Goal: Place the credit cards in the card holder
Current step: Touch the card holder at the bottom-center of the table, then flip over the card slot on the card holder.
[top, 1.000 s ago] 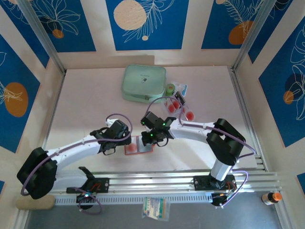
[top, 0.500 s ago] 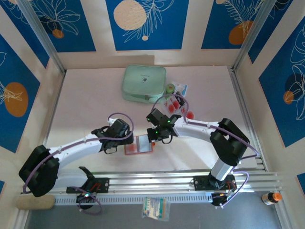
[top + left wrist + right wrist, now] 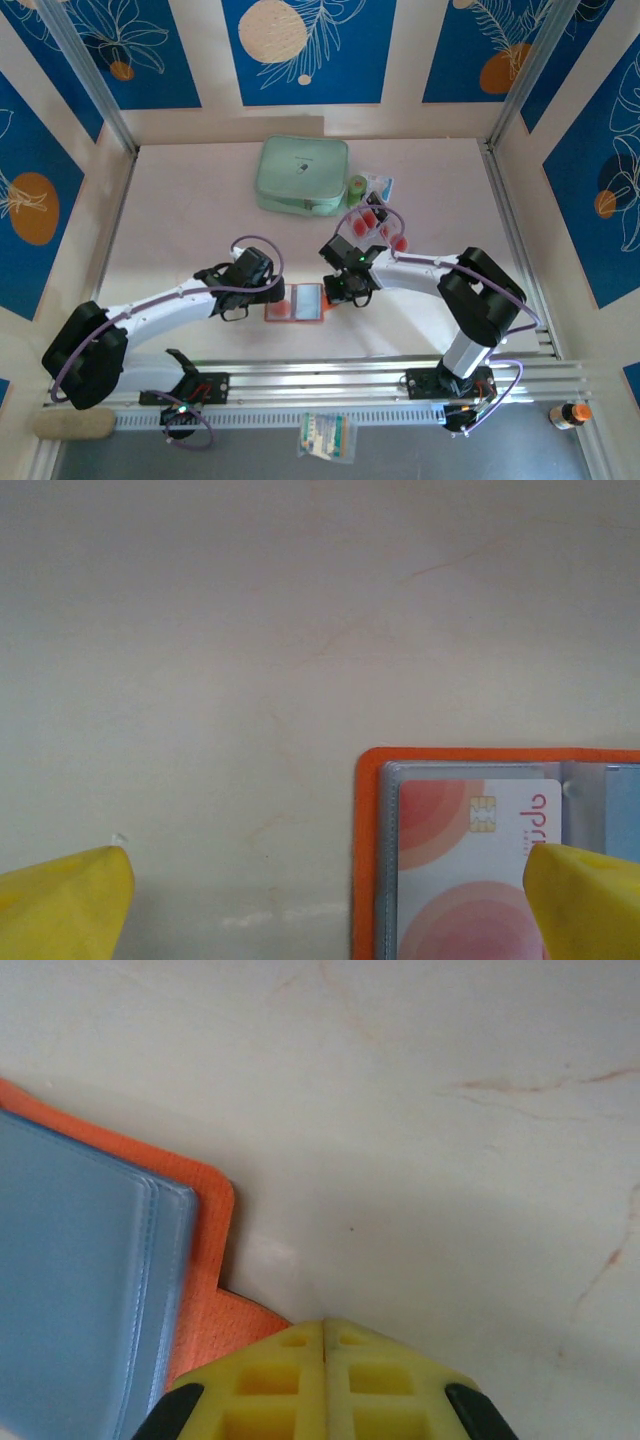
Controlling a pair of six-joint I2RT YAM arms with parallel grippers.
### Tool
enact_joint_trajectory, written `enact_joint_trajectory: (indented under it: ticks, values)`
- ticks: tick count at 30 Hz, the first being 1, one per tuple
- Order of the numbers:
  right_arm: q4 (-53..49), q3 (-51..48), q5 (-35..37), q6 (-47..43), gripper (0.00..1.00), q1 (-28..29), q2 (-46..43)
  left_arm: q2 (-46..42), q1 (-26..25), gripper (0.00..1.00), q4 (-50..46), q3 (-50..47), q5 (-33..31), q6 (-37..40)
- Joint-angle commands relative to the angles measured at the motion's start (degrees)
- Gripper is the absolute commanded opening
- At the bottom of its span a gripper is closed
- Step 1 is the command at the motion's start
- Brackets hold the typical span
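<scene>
Centrally, the card holder (image 3: 295, 302) lies open between the wide-open, empty left end effector (image 3: 325, 905) and the closed, empty right end effector (image 3: 325, 1355); the mint case (image 3: 302, 176) and loose credit cards (image 3: 370, 220) sit behind.

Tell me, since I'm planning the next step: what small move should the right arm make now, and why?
Probably reach the right end effector toward the loose credit cards. It is shut and empty beside the open card holder, one card already sits inside it, and more lie farther back on the table.
</scene>
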Motion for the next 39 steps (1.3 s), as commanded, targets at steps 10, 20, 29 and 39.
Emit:
enact_joint_trajectory:
  ticks: [10, 20, 29, 39]
  values:
    - [-2.99, 2.74, -1.25, -2.1, 0.02, -1.31, -5.22, 0.1, -0.28, 1.0, 2.87, 1.5, 3.83, -0.37]
    - [0.11, 7.26, -8.08, 0.66, 0.02, -1.4, -1.91, 2.24, -3.32, 1.0, 4.64, 1.38, 3.68, -1.62]
    - [3.65, 7.67, -11.65, 2.45, 0.02, -1.78, 3.9, 3.78, -5.93, 1.0, 4.42, 1.25, 1.84, -1.27]
    - [7.18, 7.05, -15.23, 4.25, 0.01, -1.85, 9.42, 4.42, -6.73, 1.0, 5.03, 0.52, 1.3, -1.11]
